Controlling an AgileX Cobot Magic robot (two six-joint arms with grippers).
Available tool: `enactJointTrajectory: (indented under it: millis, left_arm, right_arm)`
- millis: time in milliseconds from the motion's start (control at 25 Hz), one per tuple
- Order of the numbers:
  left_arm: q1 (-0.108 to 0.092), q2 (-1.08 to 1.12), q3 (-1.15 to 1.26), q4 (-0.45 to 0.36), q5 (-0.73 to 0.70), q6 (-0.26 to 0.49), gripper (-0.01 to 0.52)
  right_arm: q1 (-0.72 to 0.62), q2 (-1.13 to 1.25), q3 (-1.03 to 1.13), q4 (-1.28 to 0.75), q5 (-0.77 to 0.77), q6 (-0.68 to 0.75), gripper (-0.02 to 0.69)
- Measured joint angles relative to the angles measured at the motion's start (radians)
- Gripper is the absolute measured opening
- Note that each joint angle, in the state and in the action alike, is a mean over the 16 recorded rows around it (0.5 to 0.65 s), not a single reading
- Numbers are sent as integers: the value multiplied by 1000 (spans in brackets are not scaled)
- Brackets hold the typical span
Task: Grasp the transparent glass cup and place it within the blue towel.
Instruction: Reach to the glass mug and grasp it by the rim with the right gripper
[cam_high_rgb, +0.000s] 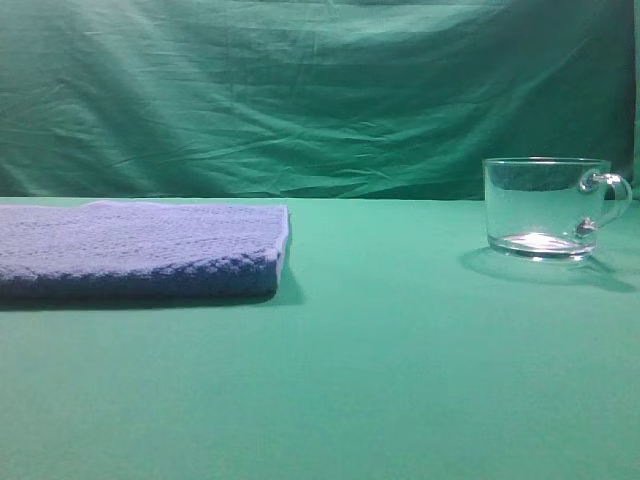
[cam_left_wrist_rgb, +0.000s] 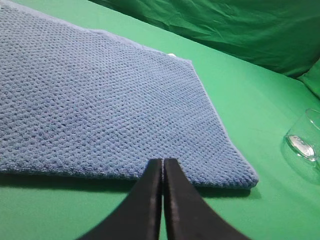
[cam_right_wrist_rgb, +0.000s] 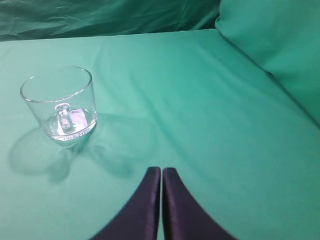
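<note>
The transparent glass cup (cam_high_rgb: 545, 208) stands upright on the green cloth at the right, its loop handle pointing right. The right wrist view has the same cup (cam_right_wrist_rgb: 60, 104) at the upper left with the handle facing the camera. The blue towel (cam_high_rgb: 140, 248) lies folded flat at the left. It fills most of the left wrist view as the towel (cam_left_wrist_rgb: 100, 100), with part of the cup (cam_left_wrist_rgb: 305, 142) at the right edge. My left gripper (cam_left_wrist_rgb: 163, 161) is shut and empty, just short of the towel's near edge. My right gripper (cam_right_wrist_rgb: 161, 170) is shut and empty, well short of the cup.
A green cloth covers the table (cam_high_rgb: 380, 360) and hangs as a backdrop (cam_high_rgb: 320, 90) behind it. In the right wrist view a raised fold of green cloth (cam_right_wrist_rgb: 280, 45) stands at the upper right. No arm shows in the exterior high view.
</note>
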Motion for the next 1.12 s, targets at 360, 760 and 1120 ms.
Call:
enactJointTrajectory:
  millis: [360,760,1120]
  left_arm:
    - [0,0,0,0,0,0,0]
    - [0,0,0,0,0,0,0]
    - [0,0,0,0,0,0,0]
  right_arm:
    - [0,0,0,0,0,0,0]
    - [0,0,0,-1,0,-2,0]
    - [0,0,0,-51,0,-65,0]
